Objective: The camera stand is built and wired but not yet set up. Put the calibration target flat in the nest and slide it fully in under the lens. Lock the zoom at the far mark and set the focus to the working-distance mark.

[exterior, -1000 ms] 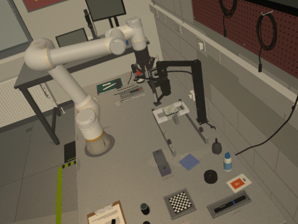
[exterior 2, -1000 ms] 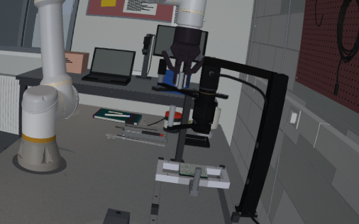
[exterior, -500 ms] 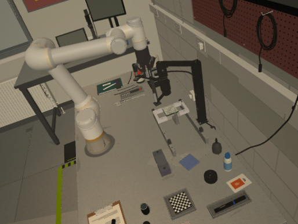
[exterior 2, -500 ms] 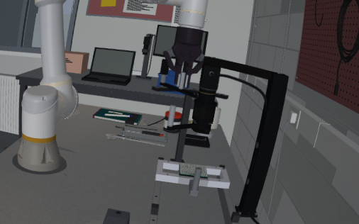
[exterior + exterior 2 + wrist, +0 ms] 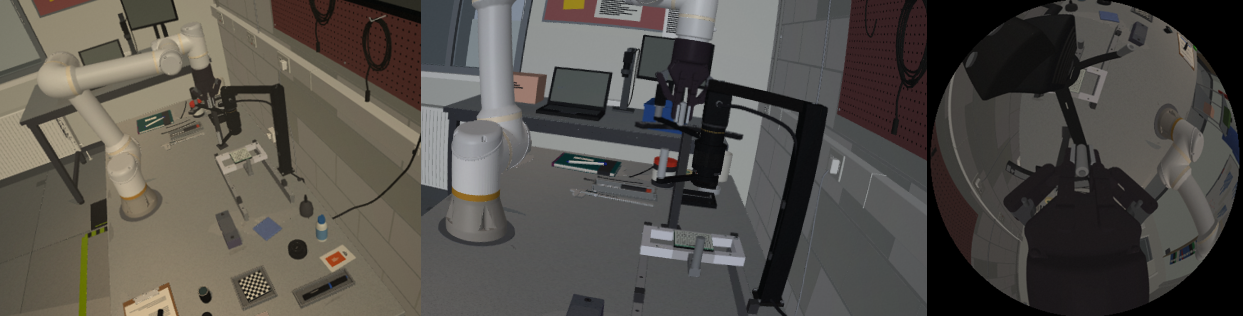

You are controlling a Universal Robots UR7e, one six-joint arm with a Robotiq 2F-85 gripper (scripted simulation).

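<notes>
The calibration target (image 5: 240,154) lies flat in the white nest (image 5: 241,157), which sits under the black lens (image 5: 712,150) hanging from the stand's arm. The grey knob (image 5: 1081,162) of the upper lever (image 5: 681,111) on the lens is held in my closed gripper (image 5: 683,107), which comes down on it from above, just left of the lens top. A second lever with a grey knob (image 5: 663,165) sticks out lower on the lens. The nest's grey handle (image 5: 695,256) points toward the front of the rails.
Behind the stand are a desk with a laptop (image 5: 577,92) and a monitor, and a red button (image 5: 664,162). The stand's black post (image 5: 282,131) rises right of the nest. Nearer the front lie a grey block (image 5: 228,229), a blue pad (image 5: 267,228), a bottle (image 5: 321,227) and a checkerboard (image 5: 254,285).
</notes>
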